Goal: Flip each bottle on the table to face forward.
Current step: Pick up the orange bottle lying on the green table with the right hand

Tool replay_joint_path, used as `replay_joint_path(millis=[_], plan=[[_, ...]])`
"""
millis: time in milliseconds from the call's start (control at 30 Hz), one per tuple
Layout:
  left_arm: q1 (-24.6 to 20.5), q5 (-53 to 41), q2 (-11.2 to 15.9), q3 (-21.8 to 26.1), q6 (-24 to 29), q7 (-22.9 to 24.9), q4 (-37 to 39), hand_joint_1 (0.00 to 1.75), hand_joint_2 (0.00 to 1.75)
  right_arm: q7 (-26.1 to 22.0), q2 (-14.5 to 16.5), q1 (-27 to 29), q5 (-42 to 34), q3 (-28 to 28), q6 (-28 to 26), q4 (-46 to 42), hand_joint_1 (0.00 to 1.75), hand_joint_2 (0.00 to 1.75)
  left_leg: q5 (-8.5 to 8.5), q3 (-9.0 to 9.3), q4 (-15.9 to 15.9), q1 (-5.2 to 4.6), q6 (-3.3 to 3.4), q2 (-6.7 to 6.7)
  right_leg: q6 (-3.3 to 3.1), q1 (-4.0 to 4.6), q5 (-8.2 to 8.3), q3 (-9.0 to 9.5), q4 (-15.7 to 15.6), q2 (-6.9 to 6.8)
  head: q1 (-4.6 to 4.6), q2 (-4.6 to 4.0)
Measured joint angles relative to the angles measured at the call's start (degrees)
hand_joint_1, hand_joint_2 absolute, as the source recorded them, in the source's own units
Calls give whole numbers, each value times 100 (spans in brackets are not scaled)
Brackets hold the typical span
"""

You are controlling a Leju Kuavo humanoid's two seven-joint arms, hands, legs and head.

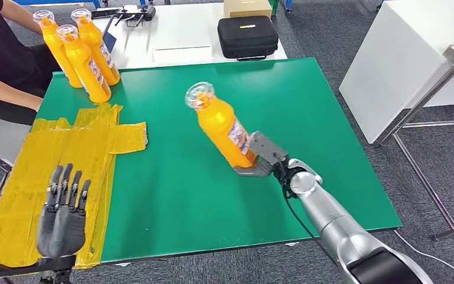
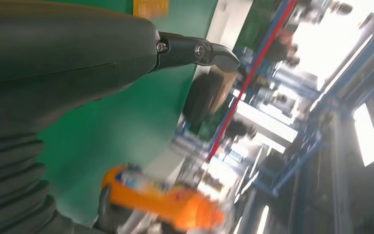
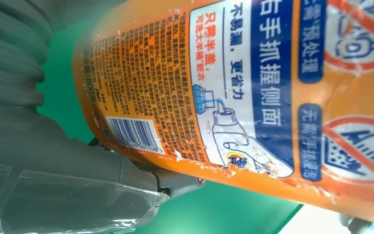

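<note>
The green table (image 1: 171, 195) filled mid-frame. At centre, the right hand (image 1: 264, 158) grasped the tilted orange bottle (image 1: 224, 127) near its base. Three more bottles (image 1: 83, 50) stood upper left. Lower left, the left hand (image 1: 64, 210) hovered released, fingers apart.

Held object: orange bottle (image 3: 185, 97), occupying most of the frame, back label toward the camera.
Label: white panel beside dense small print on orange, a barcode, blue bands bearing white characters, and red prohibition symbols.
Right hand (image 3: 78, 175): grey thumb pressed against the bottle beside the barcode.
Background: green table surface (image 3: 224, 209) behind the bottle.
</note>
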Motion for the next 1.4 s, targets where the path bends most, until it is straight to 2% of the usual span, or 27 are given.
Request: replay_joint_path(millis=[233,333,400,733,1033,1200,1400], plan=[[-575,351,-115,-841,-60,292,336,0,175,795,1305,-334,668,212,-531,91,175,175,9,0,0,5,-8,6,-2,8,2,-9,3,3,-1,0],[-788,406,-169,-993,-105,408,398,0,175,985,1681,-491,822,340,-630,199,175,175,9,-1,0,8,-9,3,-3,9,1,-8,4,2,1,0],[-882,418,-192,-1032,-106,441,426,0,175,1018,1825,-550,855,392,-653,263,175,175,9,-3,0,8,-9,3,-3,7,1,-9,4,3,0,0],[-1158,272,-334,-993,-56,557,516,0,175,1224,2280,-850,1073,572,-654,837,175,175,9,-12,1,3,-8,2,-2,1,1,-15,3,2,0,0],[-1161,-185,-450,-619,251,504,514,0,175,1350,2404,-907,724,1535,-758,1333,175,175,9,-17,0,4,-9,6,-3,4,1,-26,4,3,-1,0],[-1190,-228,-499,-477,298,498,512,0,175,1342,2465,-892,609,1847,-748,1459,175,175,9,-24,0,5,-9,4,-3,3,0,-31,4,2,1,0],[-1191,-239,-536,-280,315,501,512,0,175,1468,2469,-1066,120,2307,-756,1554,175,175,9,-24,1,4,-8,4,-3,1,1,-31,4,3,1,0]])
